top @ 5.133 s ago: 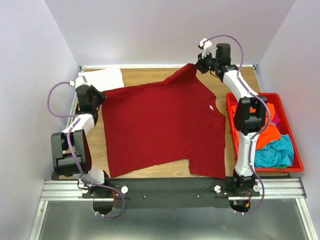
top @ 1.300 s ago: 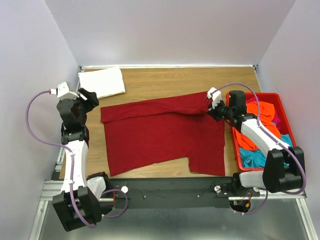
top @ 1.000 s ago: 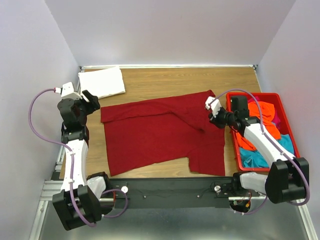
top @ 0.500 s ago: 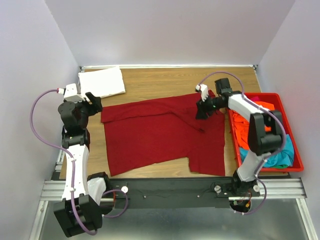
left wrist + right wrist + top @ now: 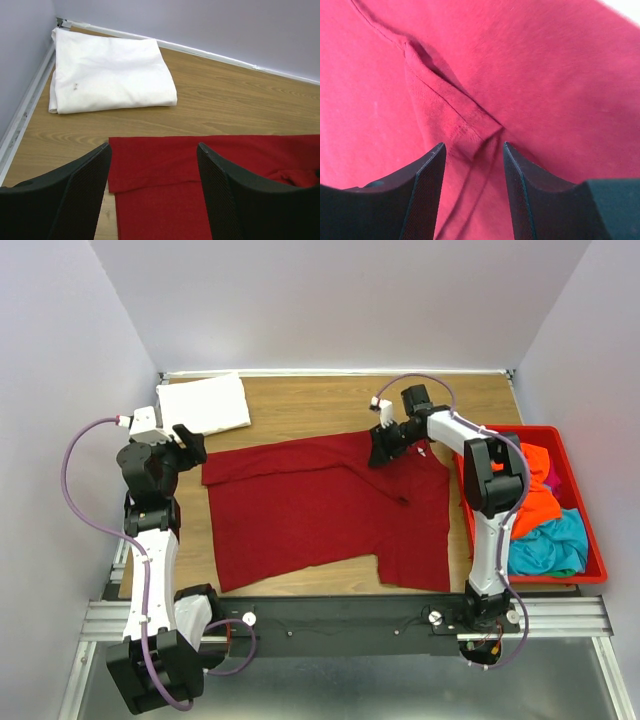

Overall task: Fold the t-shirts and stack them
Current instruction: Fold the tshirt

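A dark red t-shirt [image 5: 320, 510] lies flat on the wooden table with its far part folded toward me. My right gripper [image 5: 378, 452] hovers open over that folded far edge. In the right wrist view its jaws [image 5: 473, 146] straddle a creased sleeve hem of the red cloth [image 5: 545, 75] without pinching it. Just off the shirt's far left corner my left gripper [image 5: 190, 443] stands open and empty. The left wrist view shows that corner of the red t-shirt [image 5: 160, 170] between its jaws [image 5: 153, 150]. A folded white t-shirt [image 5: 203, 405] [image 5: 110, 75] rests at the back left.
At the right edge of the table stands a red plastic bin [image 5: 587, 522]. It holds crumpled orange [image 5: 535, 505] and teal [image 5: 550, 545] shirts, with a bit of magenta. Walls close in the table at the back and on both sides.
My right gripper has moved from beside the bin back and to the left along the shirt's folded edge, and its jaws have widened. The left arm has hardly moved.
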Controlling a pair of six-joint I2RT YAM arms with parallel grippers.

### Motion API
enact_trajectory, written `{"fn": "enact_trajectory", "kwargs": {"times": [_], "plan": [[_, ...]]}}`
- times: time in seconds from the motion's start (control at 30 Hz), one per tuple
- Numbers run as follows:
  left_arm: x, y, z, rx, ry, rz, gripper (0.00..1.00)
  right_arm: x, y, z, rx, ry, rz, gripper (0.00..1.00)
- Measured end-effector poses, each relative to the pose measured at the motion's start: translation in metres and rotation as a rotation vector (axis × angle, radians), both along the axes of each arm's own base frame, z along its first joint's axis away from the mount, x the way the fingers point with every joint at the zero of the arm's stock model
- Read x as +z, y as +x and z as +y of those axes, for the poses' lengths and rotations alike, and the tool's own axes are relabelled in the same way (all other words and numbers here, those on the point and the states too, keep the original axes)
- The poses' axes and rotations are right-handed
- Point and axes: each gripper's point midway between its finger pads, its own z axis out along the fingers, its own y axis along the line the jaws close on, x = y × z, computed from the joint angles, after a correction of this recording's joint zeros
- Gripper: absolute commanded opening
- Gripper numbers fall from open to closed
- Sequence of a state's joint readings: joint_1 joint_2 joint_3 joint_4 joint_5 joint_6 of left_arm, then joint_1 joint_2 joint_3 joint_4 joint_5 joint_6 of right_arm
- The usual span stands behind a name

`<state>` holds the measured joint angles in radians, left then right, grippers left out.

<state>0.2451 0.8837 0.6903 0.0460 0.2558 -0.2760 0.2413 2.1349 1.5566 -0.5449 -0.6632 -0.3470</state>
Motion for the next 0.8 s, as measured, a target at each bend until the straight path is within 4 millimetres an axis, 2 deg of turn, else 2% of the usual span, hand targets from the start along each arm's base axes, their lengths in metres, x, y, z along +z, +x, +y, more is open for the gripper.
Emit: {"fn": "enact_trajectory", "kwargs": {"times": [0.1,0.2,0.33,0.53,0.67,0.8], "plan": [[0.001,0.0,-0.002,-0.008,0.0,-0.005,0.76,-0.005,-0.002,0.004,0.001,-0.004,0.021,0.53],[0.001,0.0,-0.003,-0.013,0.0,-0.005,0.76,-0.004,-0.004,0.008,0.008,-0.005,0.022,0.45],[0.001,0.0,-0.003,-0.014,0.0,-0.006,0.76,-0.006,-0.01,0.011,0.015,-0.011,0.041,0.28],[0.002,0.001,-0.003,-0.014,0.0,-0.007,0.76,-0.006,-0.014,0.015,0.029,-0.017,0.044,0.11],[0.002,0.001,-0.003,-0.014,0.0,-0.008,0.76,0.004,-0.018,0.015,0.037,-0.023,0.025,0.08],[0.002,0.001,-0.003,-0.014,0.0,-0.008,0.76,0.023,-0.028,0.018,0.067,-0.02,-0.015,0.08]]}}
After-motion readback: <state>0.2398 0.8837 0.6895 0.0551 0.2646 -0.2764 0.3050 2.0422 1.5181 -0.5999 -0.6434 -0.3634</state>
